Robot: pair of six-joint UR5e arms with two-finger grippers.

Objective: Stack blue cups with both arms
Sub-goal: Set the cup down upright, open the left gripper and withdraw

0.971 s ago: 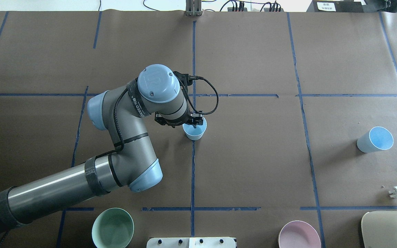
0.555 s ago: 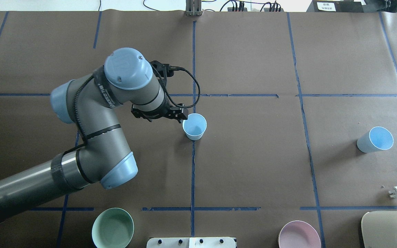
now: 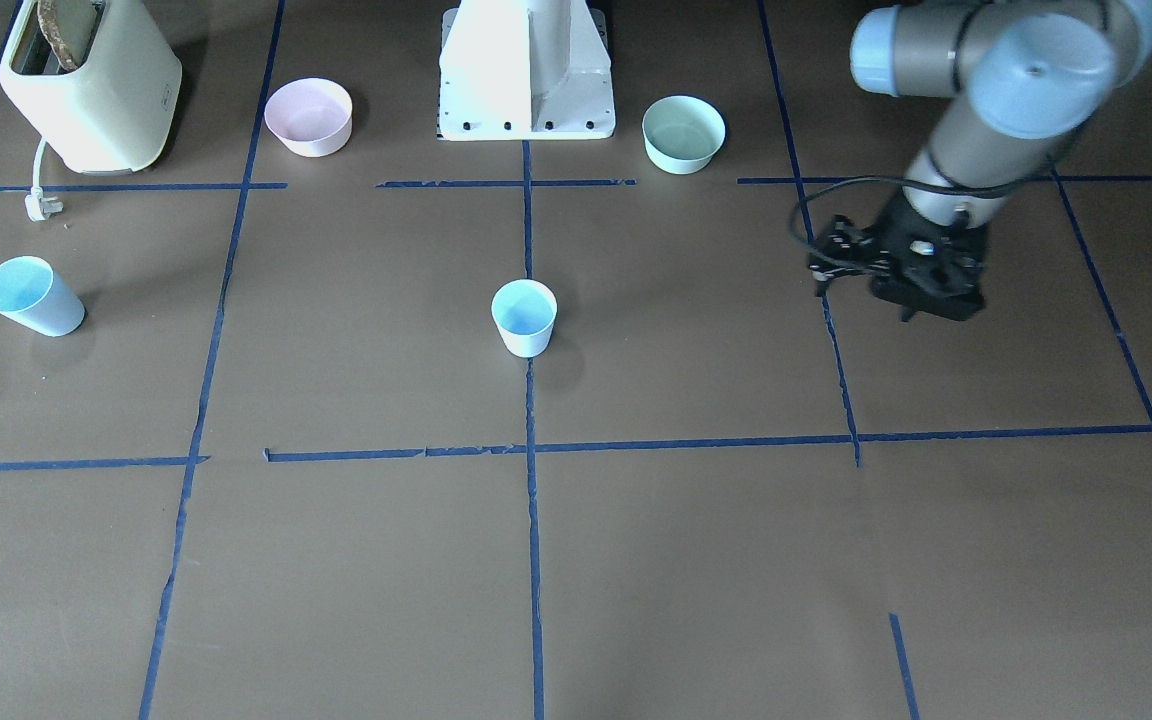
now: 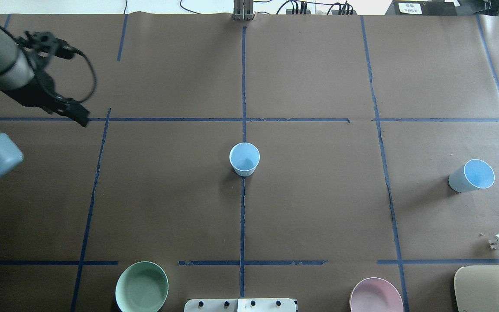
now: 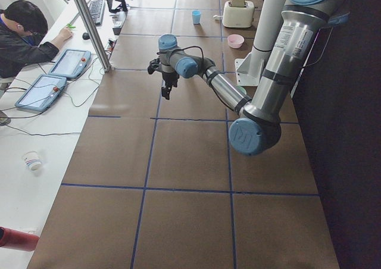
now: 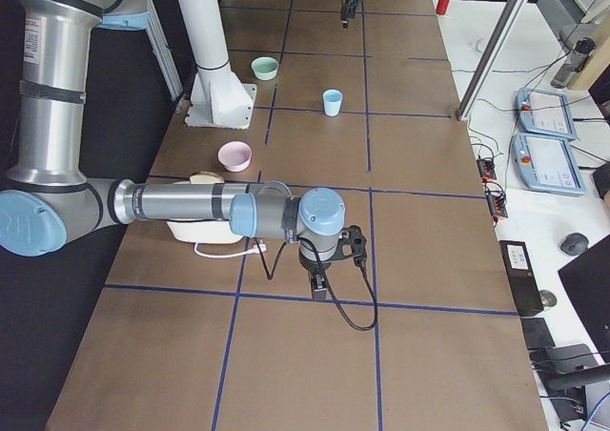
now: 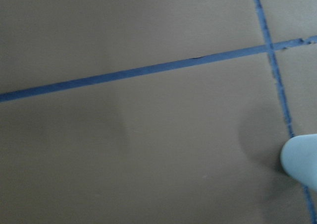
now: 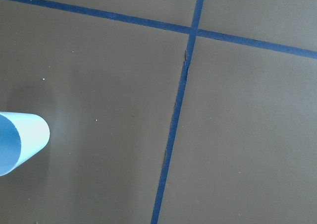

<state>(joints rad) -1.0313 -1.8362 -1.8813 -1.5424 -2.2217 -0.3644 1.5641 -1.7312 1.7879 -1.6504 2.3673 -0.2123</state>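
Observation:
One blue cup (image 4: pixel 244 159) stands upright at the table's middle on the centre tape line. It also shows in the front view (image 3: pixel 524 317) and at the lower right edge of the left wrist view (image 7: pixel 301 159). The second blue cup (image 4: pixel 470 175) stands far to the right, and shows at the left edge of the right wrist view (image 8: pixel 20 142). My left gripper (image 4: pixel 80 118) hangs far left of the centre cup, open and empty, and shows in the front view (image 3: pixel 931 310). My right gripper (image 6: pixel 317 286) shows only in the exterior right view; I cannot tell whether it is open or shut.
A mint-green bowl (image 4: pixel 141 287) and a pink bowl (image 4: pixel 376 295) sit at the near edge beside the white pedestal (image 3: pixel 526 70). A cream toaster (image 4: pixel 490 288) with its plug (image 4: pixel 498 242) is at the near right corner. An operator (image 5: pixel 24 37) sits beyond the far edge.
My left gripper was at the centre cup's rim, then came off it and swung far to the left and up. The centre cup has stayed upright in place.

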